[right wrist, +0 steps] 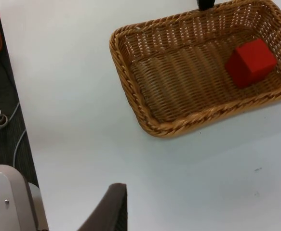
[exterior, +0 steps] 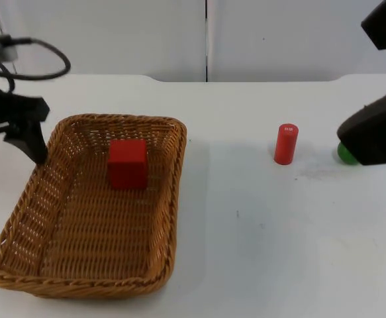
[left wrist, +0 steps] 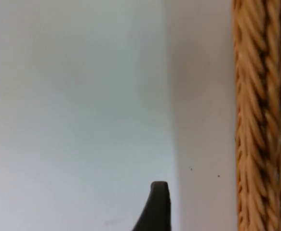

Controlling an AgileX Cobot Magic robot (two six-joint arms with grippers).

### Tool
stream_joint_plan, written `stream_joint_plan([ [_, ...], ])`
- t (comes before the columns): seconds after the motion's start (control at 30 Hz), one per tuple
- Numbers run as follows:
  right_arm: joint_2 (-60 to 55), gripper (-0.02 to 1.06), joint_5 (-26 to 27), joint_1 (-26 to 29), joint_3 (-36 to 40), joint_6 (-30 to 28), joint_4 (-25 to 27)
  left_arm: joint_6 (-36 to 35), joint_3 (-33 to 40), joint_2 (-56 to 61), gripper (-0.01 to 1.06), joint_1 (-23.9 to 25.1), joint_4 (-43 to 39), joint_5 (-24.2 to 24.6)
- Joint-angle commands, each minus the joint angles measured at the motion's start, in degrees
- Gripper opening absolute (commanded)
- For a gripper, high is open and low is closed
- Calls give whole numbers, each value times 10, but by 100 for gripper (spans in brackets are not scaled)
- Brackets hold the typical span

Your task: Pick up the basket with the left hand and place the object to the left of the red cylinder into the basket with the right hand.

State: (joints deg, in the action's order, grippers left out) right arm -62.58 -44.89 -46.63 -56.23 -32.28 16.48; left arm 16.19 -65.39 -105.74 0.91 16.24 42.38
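My left gripper (exterior: 17, 142) hung beside the wicker basket (exterior: 173, 199) at its far left corner, one finger just outside the rim; its fingers were partly apart. In the left wrist view the basket's woven rim (left wrist: 256, 120) ran beside my fingertip (left wrist: 158, 202), bare table between. The basket sat flat on the white table (exterior: 279, 252) with a red cube (exterior: 128, 163) inside, near the back. My right gripper (exterior: 378, 136) was over the right edge, just past the red cylinder (exterior: 286, 144), which stood upright. A green object (exterior: 344, 152) peeked from under it; that gripper was open. The right wrist view showed the basket (right wrist: 145, 120) and the cube (right wrist: 251, 62).
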Motion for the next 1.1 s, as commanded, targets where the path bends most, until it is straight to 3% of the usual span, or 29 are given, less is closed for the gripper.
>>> stream_joint_plan([
  [0.0, 5, 105, 9, 1, 0, 0, 3, -7, 0, 21, 73, -2, -6, 12],
  [0.73, 6, 105, 51, 1, 0, 26, 22, -13, 2, 184, 73, -2, -6, 110],
  [1.07, 6, 105, 54, 1, 0, 30, 21, -14, 57, 250, 73, -2, -1, 79],
])
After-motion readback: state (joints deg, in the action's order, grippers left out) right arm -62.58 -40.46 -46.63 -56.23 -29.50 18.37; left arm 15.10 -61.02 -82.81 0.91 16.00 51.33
